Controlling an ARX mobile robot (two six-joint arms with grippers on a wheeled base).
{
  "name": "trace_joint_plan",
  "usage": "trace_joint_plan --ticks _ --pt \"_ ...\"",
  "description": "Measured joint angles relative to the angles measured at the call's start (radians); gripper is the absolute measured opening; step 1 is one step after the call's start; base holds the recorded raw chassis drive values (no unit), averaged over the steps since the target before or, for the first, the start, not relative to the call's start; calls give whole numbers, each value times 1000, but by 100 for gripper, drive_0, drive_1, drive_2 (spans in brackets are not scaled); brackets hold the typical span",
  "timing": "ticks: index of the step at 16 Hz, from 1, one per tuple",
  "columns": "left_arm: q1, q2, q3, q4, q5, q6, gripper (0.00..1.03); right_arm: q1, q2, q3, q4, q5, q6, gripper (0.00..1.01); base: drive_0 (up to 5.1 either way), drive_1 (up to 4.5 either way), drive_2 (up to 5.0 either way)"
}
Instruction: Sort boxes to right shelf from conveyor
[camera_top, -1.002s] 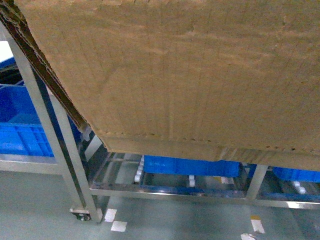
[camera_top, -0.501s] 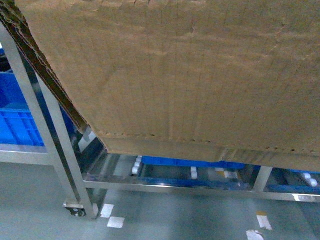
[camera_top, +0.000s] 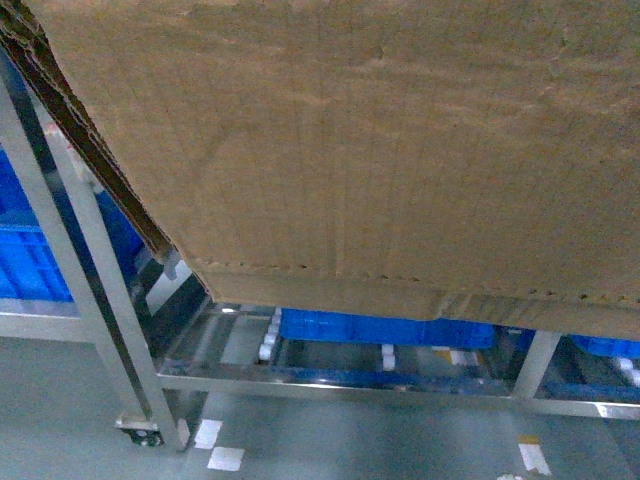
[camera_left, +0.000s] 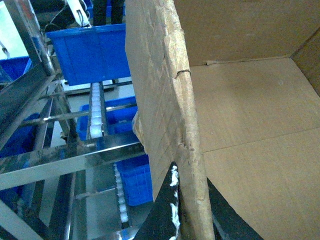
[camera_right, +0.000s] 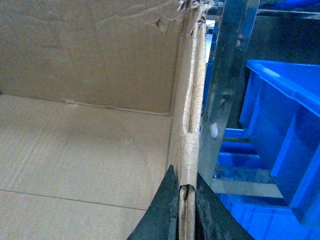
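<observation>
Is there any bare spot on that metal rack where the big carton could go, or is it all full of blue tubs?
The cardboard box hides most of the shelf in the head view. On the lowest tier, bare roller rails show at the left end, between the near upright and a blue bin. Further right, bins fill that tier. The left wrist view shows more bins behind. The upper tiers cannot be judged.

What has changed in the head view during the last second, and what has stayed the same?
The shelf and the blue bins drift: the near upright slid left and the lower rail sits a little lower on the left, so the view turned slightly. The cardboard box fills the frame just as before. Both wrist views now show the left tool and the right tool clamped on opposite box walls.
</observation>
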Motion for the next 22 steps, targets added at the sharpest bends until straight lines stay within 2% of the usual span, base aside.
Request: trace_joint_plan --ticks 3,10,15,20,22 --pt "0 0 0 -2 -1 0 3 0 2 0 0 0 0 3 3 321 -315" --pt "-3 4 0 1 0 0 3 -1 2 0 -2 1 0 3 0 0 0" --pt "-2 4 0 1 -1 0 3 0 2 0 0 3 0 3 -466 379 107" --pt "0 3 0 -4 0 0 3 0 -1 0 -3 0 0 3 0 0 0" --pt "-1 2 0 -1 0 0 3 0 -2 0 -1 0 0 3 -5 409 -418"
